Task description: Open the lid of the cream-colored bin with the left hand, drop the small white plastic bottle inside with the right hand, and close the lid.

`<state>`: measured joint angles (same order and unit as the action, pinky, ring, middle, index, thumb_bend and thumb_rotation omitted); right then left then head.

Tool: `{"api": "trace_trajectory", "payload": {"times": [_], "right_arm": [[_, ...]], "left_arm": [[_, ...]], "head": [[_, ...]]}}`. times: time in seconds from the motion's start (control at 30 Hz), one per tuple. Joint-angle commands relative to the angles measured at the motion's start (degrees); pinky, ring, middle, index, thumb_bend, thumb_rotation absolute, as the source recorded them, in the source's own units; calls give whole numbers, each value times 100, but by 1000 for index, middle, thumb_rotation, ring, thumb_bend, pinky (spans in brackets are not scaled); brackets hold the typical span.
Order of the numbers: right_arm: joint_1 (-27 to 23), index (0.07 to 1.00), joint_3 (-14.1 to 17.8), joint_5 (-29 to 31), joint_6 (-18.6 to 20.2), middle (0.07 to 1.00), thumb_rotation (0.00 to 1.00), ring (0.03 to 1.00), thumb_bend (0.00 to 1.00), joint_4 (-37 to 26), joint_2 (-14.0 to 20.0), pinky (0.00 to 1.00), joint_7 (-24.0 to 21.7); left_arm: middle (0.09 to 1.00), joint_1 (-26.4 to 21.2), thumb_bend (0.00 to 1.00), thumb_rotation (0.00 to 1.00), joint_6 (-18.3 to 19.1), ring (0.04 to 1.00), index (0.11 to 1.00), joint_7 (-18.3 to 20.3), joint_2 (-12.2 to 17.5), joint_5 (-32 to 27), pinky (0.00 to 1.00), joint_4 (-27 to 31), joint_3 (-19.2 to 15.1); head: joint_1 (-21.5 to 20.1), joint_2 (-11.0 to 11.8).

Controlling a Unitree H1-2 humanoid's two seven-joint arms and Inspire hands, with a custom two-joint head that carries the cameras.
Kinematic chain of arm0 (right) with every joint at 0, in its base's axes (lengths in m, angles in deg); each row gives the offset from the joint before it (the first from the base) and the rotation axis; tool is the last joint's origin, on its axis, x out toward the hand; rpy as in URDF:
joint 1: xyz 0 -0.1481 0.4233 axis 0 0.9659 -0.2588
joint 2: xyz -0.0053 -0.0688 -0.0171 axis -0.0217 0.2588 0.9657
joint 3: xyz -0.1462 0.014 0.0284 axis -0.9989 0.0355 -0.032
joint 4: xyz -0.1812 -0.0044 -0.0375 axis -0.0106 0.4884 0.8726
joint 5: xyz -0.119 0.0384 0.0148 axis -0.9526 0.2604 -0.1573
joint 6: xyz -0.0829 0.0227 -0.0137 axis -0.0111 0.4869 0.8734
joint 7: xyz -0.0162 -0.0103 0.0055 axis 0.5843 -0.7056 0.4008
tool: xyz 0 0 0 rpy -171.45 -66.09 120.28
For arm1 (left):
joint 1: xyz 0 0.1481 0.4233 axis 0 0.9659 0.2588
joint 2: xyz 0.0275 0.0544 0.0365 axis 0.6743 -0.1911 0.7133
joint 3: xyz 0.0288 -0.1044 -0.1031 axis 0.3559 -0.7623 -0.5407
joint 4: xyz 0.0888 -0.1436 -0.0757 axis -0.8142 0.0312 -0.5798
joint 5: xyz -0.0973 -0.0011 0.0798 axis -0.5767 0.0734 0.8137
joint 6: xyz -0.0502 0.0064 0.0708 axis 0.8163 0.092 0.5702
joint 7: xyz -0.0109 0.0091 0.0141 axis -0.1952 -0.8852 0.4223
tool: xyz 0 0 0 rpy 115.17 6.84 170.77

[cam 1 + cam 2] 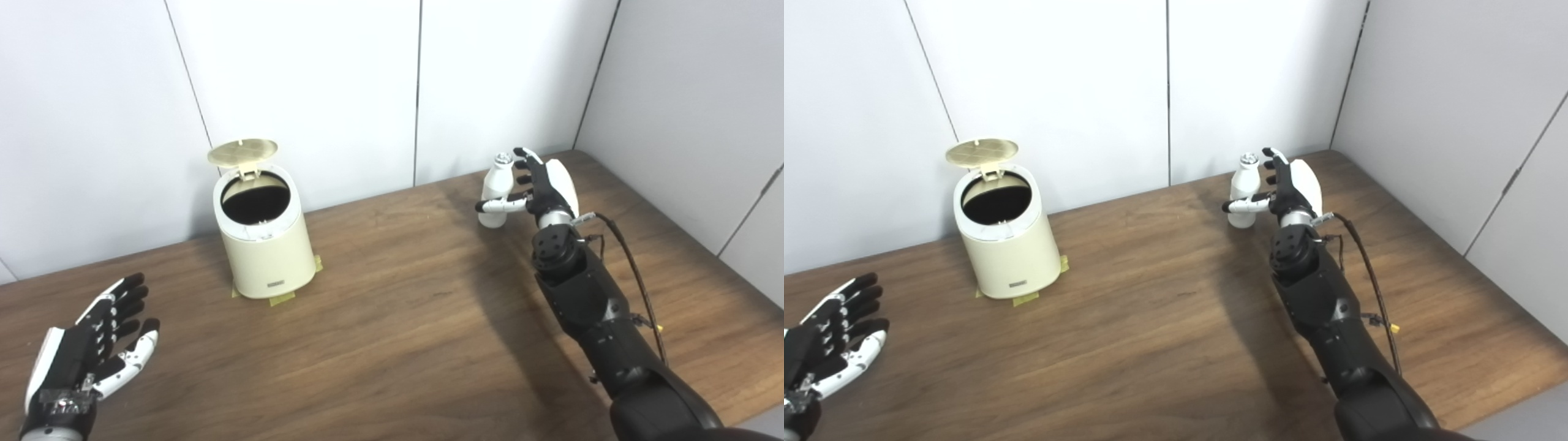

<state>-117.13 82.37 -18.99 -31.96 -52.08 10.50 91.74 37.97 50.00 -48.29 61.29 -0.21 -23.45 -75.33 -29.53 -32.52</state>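
Left hand [86, 358] low at the near left of the worktop [392, 318], palm facing inward, fingers [125, 294] spread, holding nothing, well apart from the bin

Cream-colored bin [263, 245] at rear left near the wall, upright on yellow tape patches [282, 299]. Lid [242, 152] swung up on its back hinge. Interior dark; contents cannot be told

Small white plastic bottle [495, 193] upright on the worktop at rear right, well apart from the bin

Right hand [542, 187] just beside the bottle, thumb across its front, fingers [525, 160] extended behind it, loosely cupping; firm hold cannot be told

Right eye view cuts off the left hand's wrist; left eye view shows more of it
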Motion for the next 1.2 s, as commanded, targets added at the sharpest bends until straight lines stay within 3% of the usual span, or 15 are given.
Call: {"api": "trace_trajectory", "payload": {"times": [0.0,0.23,0.5,0.6,0.73,0.87,1.03,1.07,1.1,1.17], "right_arm": [[-237,864,119,57,-269,828,97,775,859,-211,94,683,139],[-193,853,159,74,-172,793,78,751,837,-320,69,646,88],[-206,798,72,37,-267,698,44,631,868,-219,96,549,65],[-205,790,63,79,-267,701,22,616,835,-219,86,528,39],[-196,783,44,79,-425,701,3,614,810,-140,68,533,72],[-200,784,21,56,-482,704,2,613,799,-105,62,522,83],[-178,762,-1,16,-546,685,0,585,791,-132,40,494,165],[-180,722,18,12,-586,643,0,581,791,-112,20,505,235],[-183,689,31,13,-615,568,0,576,682,-96,7,520,285],[-202,608,84,50,-795,493,0,556,576,33,-16,522,434]], "left_arm": [[888,-187,183,0,-8,899,906,31,50,41,881,216,-13],[889,-172,167,0,-8,903,905,109,-89,216,927,201,-67],[898,-132,165,0,-14,913,909,168,-173,149,950,193,-161],[890,-127,163,93,-20,899,903,161,-148,172,922,185,-155],[901,-95,152,138,-11,912,904,192,-178,164,931,226,-178],[901,-84,164,269,-13,913,903,181,-195,115,942,208,-209],[893,-86,163,314,-16,905,899,169,-203,99,931,204,-220],[888,-83,162,318,-15,900,900,167,-204,103,930,207,-219],[887,-81,161,320,-15,899,900,164,-206,106,932,210,-218],[884,-74,162,322,-16,898,900,161,-203,105,934,206,-216]], "head": [[-8,0],[-25,-52],[-36,-95],[-26,-104],[-2,-107],[3,-109],[-1,-114],[5,-111],[5,-111],[10,-112]]}}
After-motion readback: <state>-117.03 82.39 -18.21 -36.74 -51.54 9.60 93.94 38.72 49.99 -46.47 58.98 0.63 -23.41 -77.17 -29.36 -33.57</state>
